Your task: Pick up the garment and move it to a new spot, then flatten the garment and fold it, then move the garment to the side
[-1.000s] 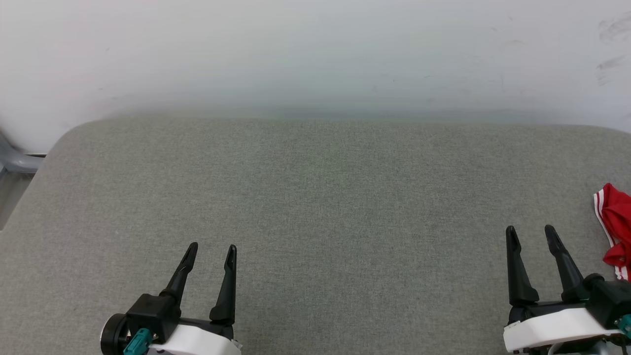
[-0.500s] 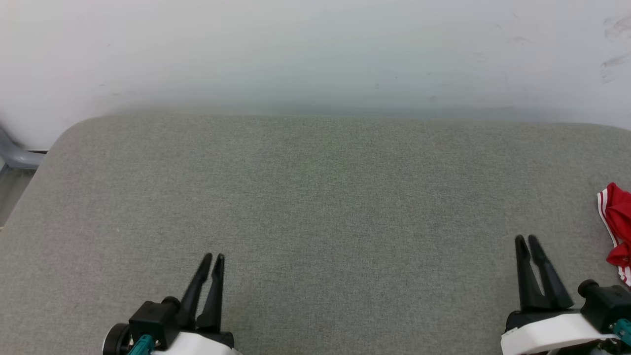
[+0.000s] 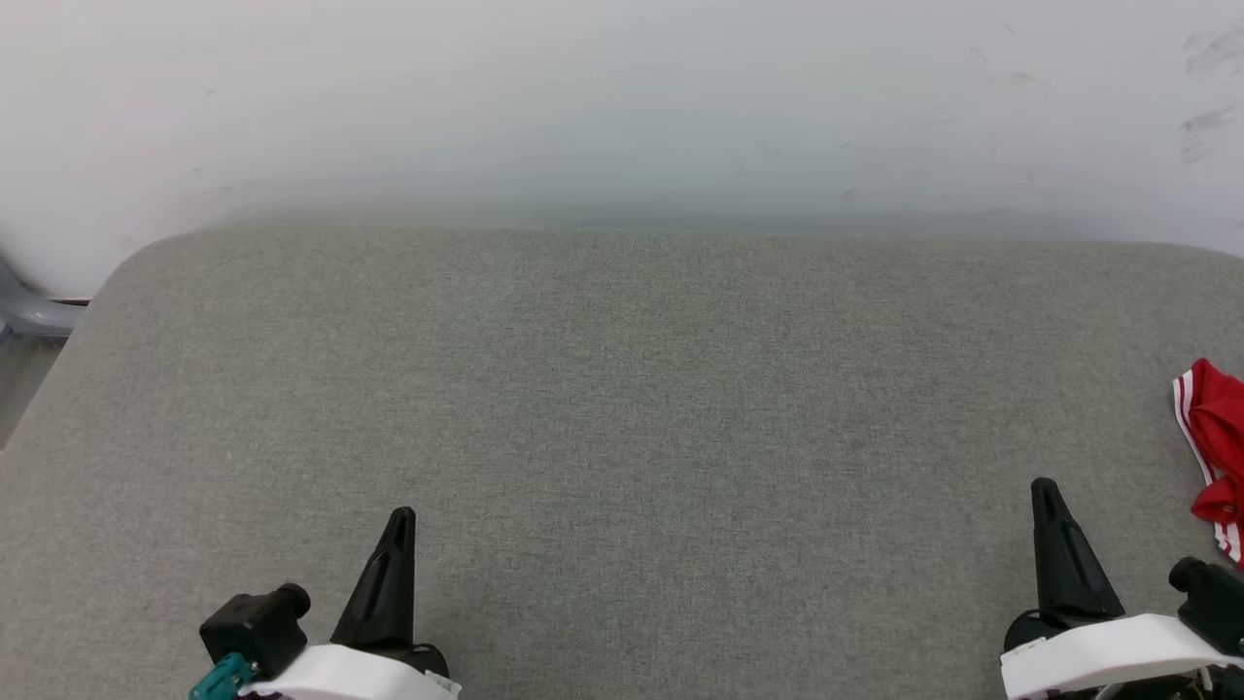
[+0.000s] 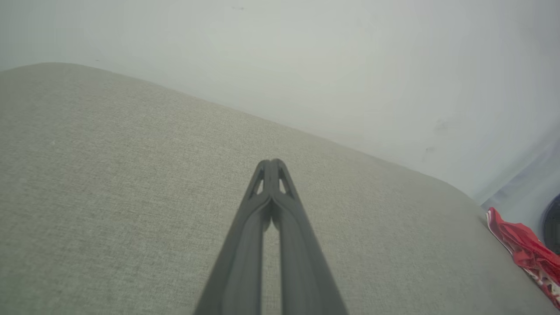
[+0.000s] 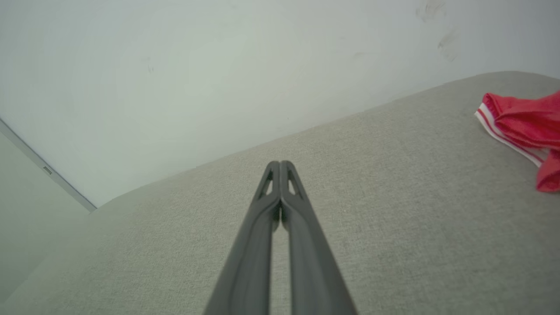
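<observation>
Mostly grey fabric pad (image 3: 622,408) across the head view, with a pale wall (image 3: 622,97) along the top. Down at the lower left, the left gripper (image 3: 400,525), fingers pointing up the frame, pinched fully together and empty. Same deal at the lower right for the right gripper (image 3: 1048,496): tips squeezed tight, holding nothing. Both over bare fabric; not resting on it but floating well above.

As for the garment (image 3: 1208,452): way over at the right edge of the head view, about halfway down, cut off by the frame. Red, bunched up, white-striped trim along its left side. Lying on the pad, just up and right of the right gripper, with a clear gap between them. Well apart from the left gripper.

In the left wrist view, the left gripper (image 4: 271,164) straight up the middle, tips meeting, and the garment (image 4: 525,249) as a red heap at the lower right edge, near the pad's rounded corner. In the right wrist view, the right gripper (image 5: 280,164) dead centre, tips together, with the garment (image 5: 523,120) at the upper right, striped trim on its left side.
</observation>
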You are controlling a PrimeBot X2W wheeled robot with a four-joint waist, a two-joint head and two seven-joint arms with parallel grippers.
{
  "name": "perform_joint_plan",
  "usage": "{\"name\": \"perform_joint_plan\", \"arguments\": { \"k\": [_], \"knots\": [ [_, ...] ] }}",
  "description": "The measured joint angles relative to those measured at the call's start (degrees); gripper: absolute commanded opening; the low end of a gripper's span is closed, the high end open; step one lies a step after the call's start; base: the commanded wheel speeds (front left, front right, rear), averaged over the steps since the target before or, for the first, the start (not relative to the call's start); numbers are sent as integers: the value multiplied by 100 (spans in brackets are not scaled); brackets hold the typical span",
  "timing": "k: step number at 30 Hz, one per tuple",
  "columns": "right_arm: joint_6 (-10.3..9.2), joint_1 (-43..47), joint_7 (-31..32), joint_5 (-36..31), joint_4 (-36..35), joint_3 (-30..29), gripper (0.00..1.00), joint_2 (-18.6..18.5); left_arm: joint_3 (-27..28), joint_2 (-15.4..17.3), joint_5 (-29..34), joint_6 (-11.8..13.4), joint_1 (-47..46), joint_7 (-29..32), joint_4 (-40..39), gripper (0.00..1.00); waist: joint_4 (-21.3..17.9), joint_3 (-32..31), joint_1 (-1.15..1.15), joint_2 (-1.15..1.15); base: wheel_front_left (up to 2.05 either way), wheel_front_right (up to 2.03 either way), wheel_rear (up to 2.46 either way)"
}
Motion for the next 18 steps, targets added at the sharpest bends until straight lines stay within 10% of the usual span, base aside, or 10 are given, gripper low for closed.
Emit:
{"name": "perform_joint_plan", "arguments": {
  "k": [18],
  "knots": [
    [0, -155, 448, 1684, 129, -60, 0, 0, 109, 85, -1826, -1, -212, 363, 200, 0, -45, -12, 0, 0, 0, 0, 0]
  ]
}}
